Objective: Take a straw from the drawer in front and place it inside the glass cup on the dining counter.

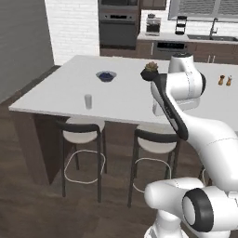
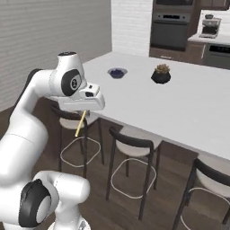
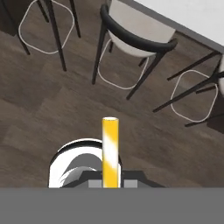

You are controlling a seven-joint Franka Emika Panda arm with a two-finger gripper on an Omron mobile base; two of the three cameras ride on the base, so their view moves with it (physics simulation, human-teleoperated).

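From the left base view, the glass cup (image 1: 88,101) stands near the front edge of the dining counter (image 1: 130,100), well apart from the arm. In the right base view the gripper (image 2: 82,109) clamps the straw (image 2: 81,123), which hangs downward short of the counter. The hand view shows the straw (image 3: 110,151) pinched between the fingertips over the floor and stools (image 3: 135,41); carrying is the step in hand, and next comes lifting across to the cup.

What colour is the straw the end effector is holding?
Yellow, with a pale highlight along it. The straw shows best in the hand view.
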